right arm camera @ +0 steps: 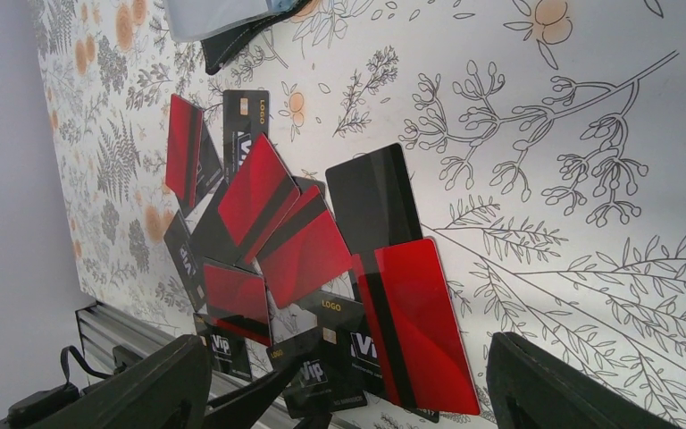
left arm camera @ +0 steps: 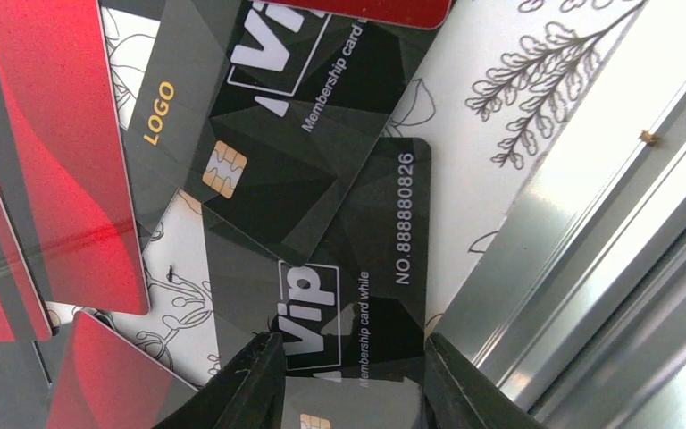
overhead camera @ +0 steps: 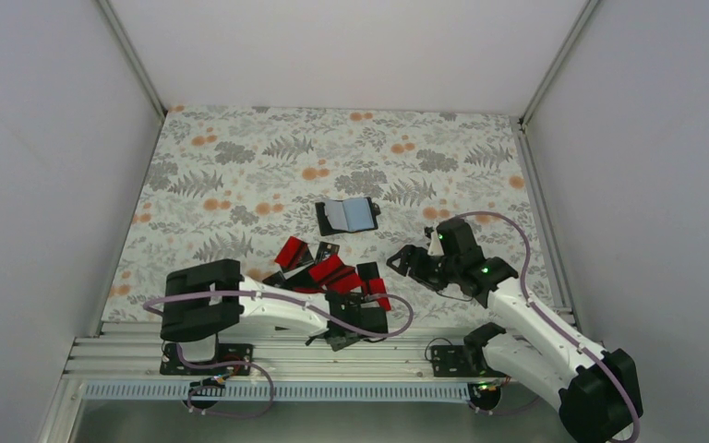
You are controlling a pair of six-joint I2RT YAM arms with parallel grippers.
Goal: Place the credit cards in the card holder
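Note:
The credit cards (overhead camera: 328,270), red and black, lie in an overlapping pile near the table's front edge. The card holder (overhead camera: 346,215) lies open behind them, its light blue inside facing up; a corner of it shows in the right wrist view (right arm camera: 232,22). My left gripper (overhead camera: 360,309) is low over the pile's near end. In the left wrist view it (left arm camera: 355,384) is partly open, its fingers on either side of a black VIP card (left arm camera: 357,304) lying flat. My right gripper (overhead camera: 413,263) is wide open and empty (right arm camera: 357,393), held to the right of the pile, near a red card (right arm camera: 415,322).
A metal rail (left arm camera: 589,268) runs along the table's front edge, right beside the left gripper and the nearest cards. White walls (overhead camera: 55,185) close in the flower-patterned table (overhead camera: 240,166) on the left, right and back.

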